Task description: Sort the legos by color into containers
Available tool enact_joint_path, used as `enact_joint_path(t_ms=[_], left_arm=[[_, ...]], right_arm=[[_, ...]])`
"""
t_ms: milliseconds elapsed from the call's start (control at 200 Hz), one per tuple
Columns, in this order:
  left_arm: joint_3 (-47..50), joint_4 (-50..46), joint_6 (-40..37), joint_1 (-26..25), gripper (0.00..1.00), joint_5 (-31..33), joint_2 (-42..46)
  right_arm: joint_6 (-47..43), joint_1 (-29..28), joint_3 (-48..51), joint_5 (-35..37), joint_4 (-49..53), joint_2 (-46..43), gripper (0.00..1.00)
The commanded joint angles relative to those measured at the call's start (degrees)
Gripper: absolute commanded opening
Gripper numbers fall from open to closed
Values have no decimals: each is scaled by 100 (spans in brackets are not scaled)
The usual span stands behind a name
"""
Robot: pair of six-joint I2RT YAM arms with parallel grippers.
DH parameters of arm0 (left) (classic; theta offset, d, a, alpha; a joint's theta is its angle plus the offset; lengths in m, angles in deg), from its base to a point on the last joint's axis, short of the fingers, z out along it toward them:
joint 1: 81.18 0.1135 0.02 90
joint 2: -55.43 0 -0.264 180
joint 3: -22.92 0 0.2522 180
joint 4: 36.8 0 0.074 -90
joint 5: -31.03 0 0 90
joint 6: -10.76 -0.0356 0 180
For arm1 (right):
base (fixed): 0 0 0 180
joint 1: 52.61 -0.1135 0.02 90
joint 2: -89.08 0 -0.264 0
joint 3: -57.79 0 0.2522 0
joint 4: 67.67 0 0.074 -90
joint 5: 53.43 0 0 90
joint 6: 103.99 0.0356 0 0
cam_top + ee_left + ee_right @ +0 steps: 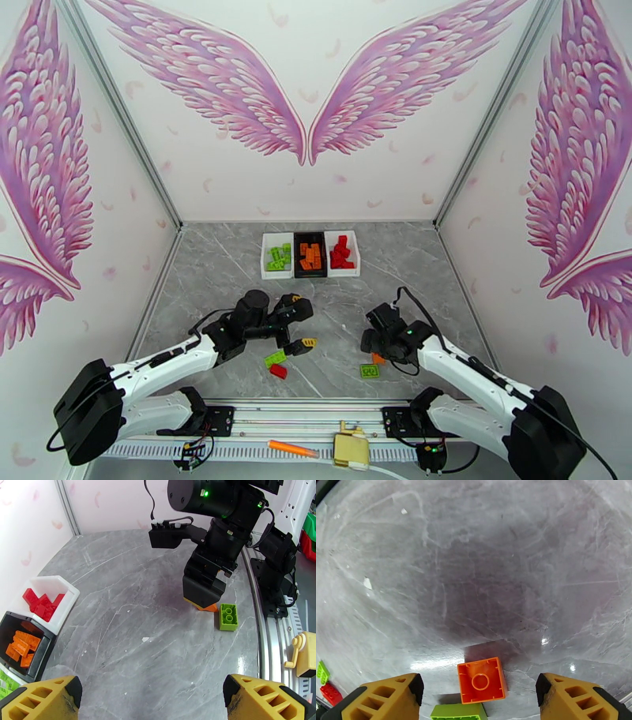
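Nearly done. Far across the table (221,260), three bins in a row, already loaded: green in the left white bin (266,254), orange in the black bin (310,275), red in the right white bin (356,254).

Left to sort: four loose legos near the arms. At near centre, green brick (275,358) beside red brick (278,371); further right, second green brick (369,370) just beside orange brick (378,358).

Left claw (300,322) spread wide, holding nothing. Right claw (478,685) spread astride the orange brick, not pinching yet.

From above, orange brick mostly hidden under that claw. From the right wrist, seen lying hollow side up, with a gap to each finger.
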Motion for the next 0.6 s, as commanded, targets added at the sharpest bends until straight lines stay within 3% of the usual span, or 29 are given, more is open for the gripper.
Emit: enact_joint_path(t_ms=[0,315,595], left_arm=[[-192,-130,-55,-21,99,10,101],[-70,-61,-11,-22,99,93,201],[-13,-29,-37,-21,99,141,223]], right_arm=[[-172,20,-151,-136,15,163,73],[-661,21,-265,-263,31,672,65],[-792,31,-249,-420,-126,988,50]])
